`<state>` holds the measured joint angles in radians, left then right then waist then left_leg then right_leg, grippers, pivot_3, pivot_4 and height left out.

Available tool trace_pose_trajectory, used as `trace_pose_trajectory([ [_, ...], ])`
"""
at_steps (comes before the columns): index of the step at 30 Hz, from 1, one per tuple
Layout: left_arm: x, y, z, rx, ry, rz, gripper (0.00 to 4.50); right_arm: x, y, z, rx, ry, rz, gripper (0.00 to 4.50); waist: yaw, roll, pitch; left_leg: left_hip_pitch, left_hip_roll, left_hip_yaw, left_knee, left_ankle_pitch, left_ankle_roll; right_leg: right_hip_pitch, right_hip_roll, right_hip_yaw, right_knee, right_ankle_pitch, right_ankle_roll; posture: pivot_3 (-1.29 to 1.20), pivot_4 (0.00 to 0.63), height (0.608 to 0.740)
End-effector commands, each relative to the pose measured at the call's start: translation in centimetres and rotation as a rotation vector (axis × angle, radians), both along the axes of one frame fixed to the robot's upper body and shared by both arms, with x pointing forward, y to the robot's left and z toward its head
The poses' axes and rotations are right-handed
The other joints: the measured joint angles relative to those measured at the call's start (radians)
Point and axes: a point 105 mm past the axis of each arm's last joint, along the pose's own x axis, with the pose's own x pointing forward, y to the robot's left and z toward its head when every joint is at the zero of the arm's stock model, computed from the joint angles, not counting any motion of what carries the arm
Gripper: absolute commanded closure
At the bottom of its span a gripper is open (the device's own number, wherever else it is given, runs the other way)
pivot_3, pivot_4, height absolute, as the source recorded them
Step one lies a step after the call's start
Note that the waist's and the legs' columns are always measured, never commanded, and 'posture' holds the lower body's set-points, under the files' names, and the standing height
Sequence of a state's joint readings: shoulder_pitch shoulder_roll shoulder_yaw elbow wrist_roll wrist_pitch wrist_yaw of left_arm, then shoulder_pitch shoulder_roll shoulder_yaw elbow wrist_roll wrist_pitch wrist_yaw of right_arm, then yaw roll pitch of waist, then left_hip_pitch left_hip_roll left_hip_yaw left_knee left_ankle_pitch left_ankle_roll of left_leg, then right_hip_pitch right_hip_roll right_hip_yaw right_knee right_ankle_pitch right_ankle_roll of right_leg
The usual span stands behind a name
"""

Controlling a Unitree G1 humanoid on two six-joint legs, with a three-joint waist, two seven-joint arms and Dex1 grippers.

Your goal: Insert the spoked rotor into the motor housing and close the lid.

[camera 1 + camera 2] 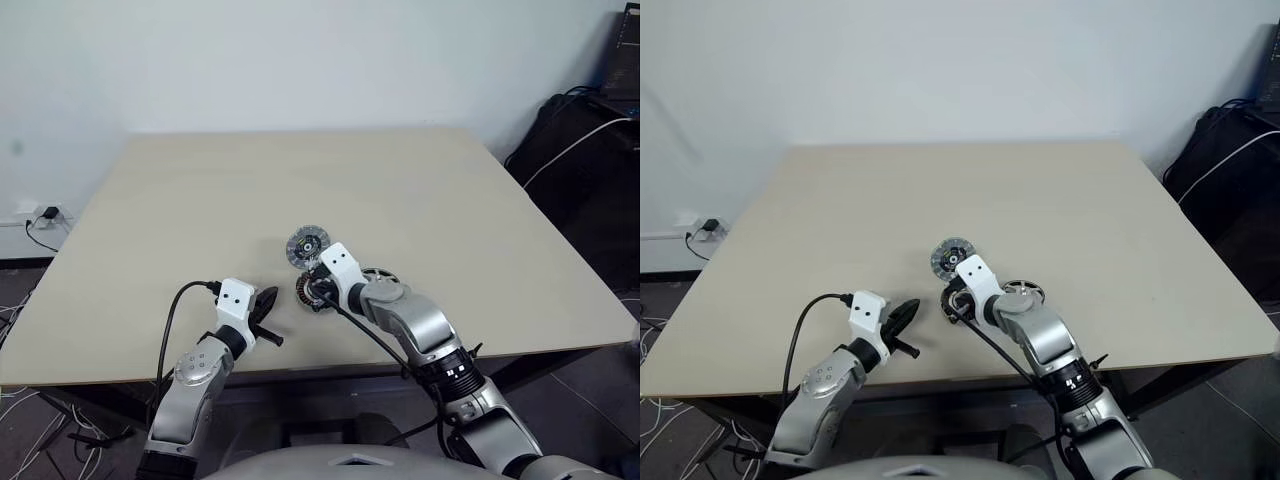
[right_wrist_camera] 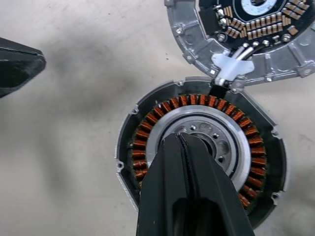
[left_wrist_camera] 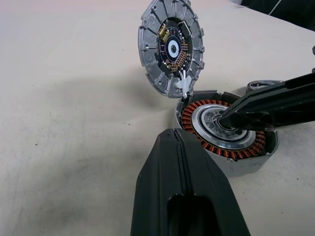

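The right hand (image 2: 184, 142) has its two black fingers pressed together, pinching nothing, and their joined tip points down into the silvery centre of the housing (image 2: 162, 110); whether the tip touches the metal I cannot tell. The left hand (image 1: 266, 305) sits nearer the counter's front edge and to the left, its fingers also pressed together and empty, aimed toward the housing but apart from it, with bare counter (image 1: 200, 200) between.

The housing stands open on the counter, just past the right hand's white wrist block: a shallow round can with a ring of copper windings (image 3: 197, 136) around a bright hub. Just to its right, behind the right forearm, lies the rotor (image 1: 378, 275), a dark spoked ring flat on the counter, partly hidden by the arm.

Beyond the housing, the lid (image 3: 170, 46) lies tilted back on the side away from the robot, joined to the housing's rim by a small white tab. Its upturned face shows a ribbed silvery ring around a dark round board with small parts and a bluish centre.

Farther off, the counter runs bare to a white wall (image 1: 300, 60). Black bags and cables (image 1: 590, 140) are heaped at the far right, and a wall socket with a plug (image 1: 45, 214) sits at the left.
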<state>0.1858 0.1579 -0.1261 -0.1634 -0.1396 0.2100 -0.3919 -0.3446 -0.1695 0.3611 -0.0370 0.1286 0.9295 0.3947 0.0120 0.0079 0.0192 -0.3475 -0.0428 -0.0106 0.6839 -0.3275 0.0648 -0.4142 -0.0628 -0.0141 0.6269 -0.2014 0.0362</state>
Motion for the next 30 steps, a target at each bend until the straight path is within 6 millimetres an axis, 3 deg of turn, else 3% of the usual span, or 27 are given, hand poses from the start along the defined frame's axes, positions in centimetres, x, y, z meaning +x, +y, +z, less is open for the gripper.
trace_pose_trajectory([
  [1,0.4,-0.4,1.2,-0.025,-0.042,-0.002,4.5,0.8,0.0,1.1,0.011,-0.044,0.0,4.48,0.0,0.0,0.0,0.0,0.0,0.0,0.0,0.0,0.0,0.0,0.0,0.0,0.0,0.0,0.0,0.0,0.0,0.74],
  [30,0.7,-0.7,1.2,-0.029,-0.052,0.003,4.5,1.2,-0.7,0.0,-0.2,-0.069,0.07,4.48,0.0,0.0,0.0,0.001,0.0,0.0,0.0,0.0,0.0,-0.001,0.0,0.0,0.0,0.0,0.0,0.0,0.0,0.74],
])
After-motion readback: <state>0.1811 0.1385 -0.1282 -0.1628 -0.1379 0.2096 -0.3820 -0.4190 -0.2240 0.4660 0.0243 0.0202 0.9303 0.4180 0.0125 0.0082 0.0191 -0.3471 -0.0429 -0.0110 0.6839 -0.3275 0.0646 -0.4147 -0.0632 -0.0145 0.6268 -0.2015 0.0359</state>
